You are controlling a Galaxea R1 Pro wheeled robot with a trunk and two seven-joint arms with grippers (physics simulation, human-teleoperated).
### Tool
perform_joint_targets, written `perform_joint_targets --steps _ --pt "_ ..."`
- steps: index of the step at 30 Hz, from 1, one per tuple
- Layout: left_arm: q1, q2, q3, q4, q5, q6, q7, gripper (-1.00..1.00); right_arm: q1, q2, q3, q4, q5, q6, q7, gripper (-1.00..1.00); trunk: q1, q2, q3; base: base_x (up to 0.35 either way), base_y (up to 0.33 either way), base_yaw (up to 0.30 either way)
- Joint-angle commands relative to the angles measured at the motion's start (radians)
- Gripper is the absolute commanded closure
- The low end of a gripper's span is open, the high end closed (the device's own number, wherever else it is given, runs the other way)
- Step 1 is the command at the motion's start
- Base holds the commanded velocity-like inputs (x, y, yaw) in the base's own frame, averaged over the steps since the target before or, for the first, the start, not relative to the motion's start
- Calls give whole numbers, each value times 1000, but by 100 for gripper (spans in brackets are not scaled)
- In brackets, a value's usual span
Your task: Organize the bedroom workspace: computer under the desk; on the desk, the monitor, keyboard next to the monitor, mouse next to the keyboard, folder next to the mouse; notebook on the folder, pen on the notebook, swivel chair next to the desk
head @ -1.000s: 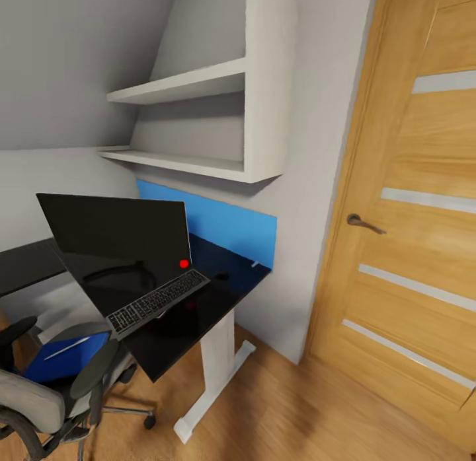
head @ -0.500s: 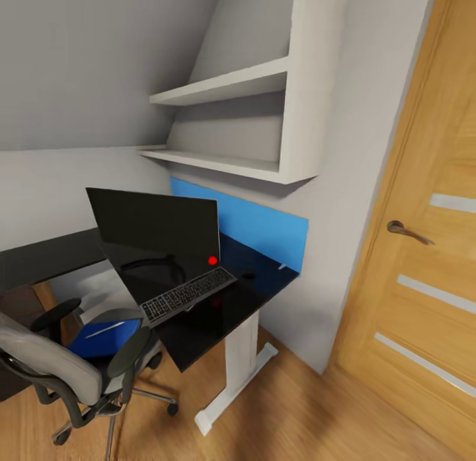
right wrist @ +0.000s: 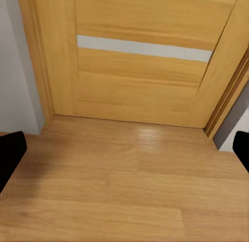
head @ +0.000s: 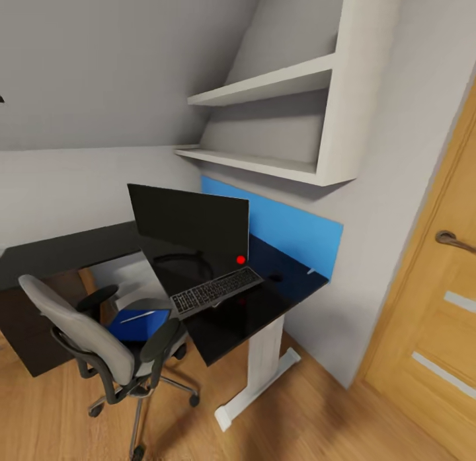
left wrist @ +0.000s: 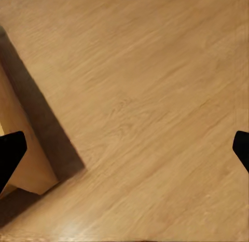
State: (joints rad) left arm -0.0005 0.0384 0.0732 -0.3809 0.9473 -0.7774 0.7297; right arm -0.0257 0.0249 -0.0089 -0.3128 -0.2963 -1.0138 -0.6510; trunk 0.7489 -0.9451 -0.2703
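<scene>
A: The swivel chair (head: 99, 342) hides part of the folder (head: 135, 323), and its back covers some of the desk (head: 264, 302).

B: The small dark thing (head: 275, 277) beside the keyboard (head: 215, 290) is too small to make out. The door (head: 436, 296) runs off the picture's edge.

White wall shelves (head: 277, 127), blue wall panel (head: 291, 230), wooden door (right wrist: 140, 55), wood floor (left wrist: 145, 96).

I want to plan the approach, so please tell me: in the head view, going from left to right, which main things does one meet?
swivel chair → folder → monitor → mouse → pen → wooden door
</scene>
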Motion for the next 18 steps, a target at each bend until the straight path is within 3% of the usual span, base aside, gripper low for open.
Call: perform_joint_targets --steps 1,8,16,18 --pt "0 3 3 -3 37 -2 0 -100 0 0 -1 -2 3 0 -6 -100 0 -1 -1 0 0 288" --pt "0 7 9 -6 90 -2 -1 -100 0 -2 0 -1 -5 3 38 -100 0 -1 -1 0 0 288" --pt "0 6 10 -7 100 -2 -1 -100 0 -2 -2 6 -12 5 75 -100 0 -1 -1 0 0 288" --pt "0 6 10 -6 100 -3 -2 -100 0 -1 -7 13 -54 6 77 -100 0 -1 -1 0 0 288"
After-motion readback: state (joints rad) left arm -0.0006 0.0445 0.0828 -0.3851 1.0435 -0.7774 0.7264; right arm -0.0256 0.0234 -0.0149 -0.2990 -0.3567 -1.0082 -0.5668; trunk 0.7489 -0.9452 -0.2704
